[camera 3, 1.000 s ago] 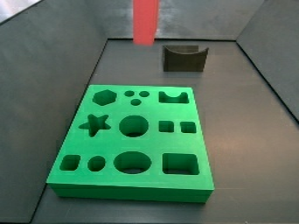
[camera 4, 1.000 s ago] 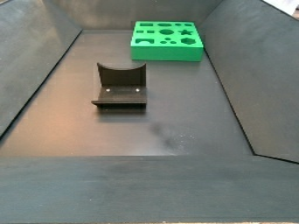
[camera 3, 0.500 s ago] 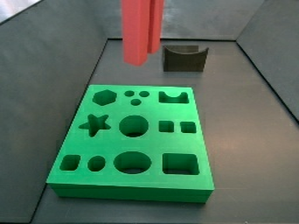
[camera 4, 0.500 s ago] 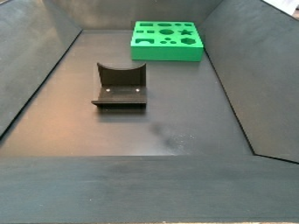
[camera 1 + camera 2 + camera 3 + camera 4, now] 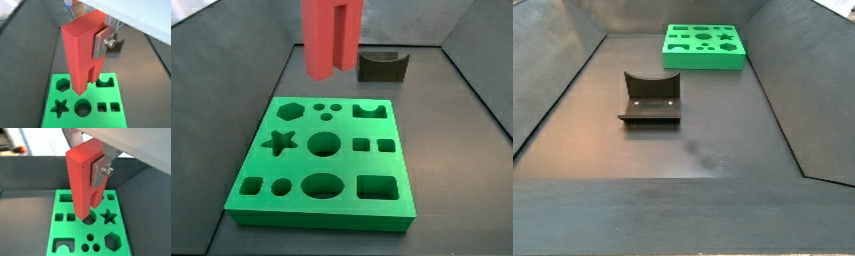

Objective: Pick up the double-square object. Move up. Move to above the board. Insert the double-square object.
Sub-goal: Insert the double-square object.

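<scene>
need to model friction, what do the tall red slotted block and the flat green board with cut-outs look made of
The tall red slotted block, shut in the gripper above the board, looks like matte plastic: uniform colour, crisp edges, no glare. The flat green board looks the same, perhaps printed. Neither is certain.

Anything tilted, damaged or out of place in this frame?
Nothing stands out. The tall red slotted block hangs upright, clamped in the gripper above the flat bright green board with cut-out holes, which lies flat and looks undamaged. The dark L-shaped fixture stands squarely on the floor.
</scene>
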{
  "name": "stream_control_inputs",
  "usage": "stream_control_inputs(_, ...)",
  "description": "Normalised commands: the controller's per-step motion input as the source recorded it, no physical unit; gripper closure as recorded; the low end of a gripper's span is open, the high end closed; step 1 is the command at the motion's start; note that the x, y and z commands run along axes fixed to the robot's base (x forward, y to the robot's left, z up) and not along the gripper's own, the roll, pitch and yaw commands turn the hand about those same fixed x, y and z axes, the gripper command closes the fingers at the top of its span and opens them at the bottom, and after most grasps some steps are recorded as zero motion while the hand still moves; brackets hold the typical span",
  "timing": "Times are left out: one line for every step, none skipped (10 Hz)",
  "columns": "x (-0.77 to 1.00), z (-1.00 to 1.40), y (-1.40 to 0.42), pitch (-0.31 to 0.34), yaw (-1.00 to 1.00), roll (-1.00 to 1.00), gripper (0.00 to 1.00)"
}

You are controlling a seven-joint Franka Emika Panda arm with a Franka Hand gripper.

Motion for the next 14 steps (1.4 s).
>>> stream_control_inputs(0.04,-0.05,-0.03,0.0,-1.0,-0.07,1.0)
stream_control_inputs(0.25,-0.05,-0.05,0.0,-0.87,-0.08,1.0)
stream_control_inputs(0.51,-0.15,-0.09,0.0,-0.64,-0.04,1.0)
stream_control_inputs(0.49,-0.21,-0.11,0.0,-0.63,-0.01,1.0)
stream_control_inputs(0.45,-0.21,-0.09,0.0,-0.67,0.0,1.0)
stream_control_inputs(0.47,-0.2,-0.1,0.0,-0.65,-0.01,1.0)
stream_control_inputs(0.4,-0.19,-0.09,0.0,-0.72,-0.01,1.0)
stream_control_inputs(0.02,-0.12,-0.05,0.0,-1.0,-0.04,1.0)
stream_control_inputs(0.02,-0.13,-0.05,0.0,-1.0,-0.04,1.0)
stream_control_inputs(0.02,-0.13,-0.05,0.0,-1.0,-0.04,1.0)
stream_control_inputs(0.02,-0.14,-0.05,0.0,-1.0,-0.04,1.0)
stream_control_inputs(0.04,-0.16,-0.05,0.0,-1.0,-0.03,1.0)
stream_control_inputs(0.49,-0.23,-0.1,-0.011,-0.63,-0.01,1.0)
stream_control_inputs(0.0,0.0,0.0,0.05,-0.21,-0.04,1.0)
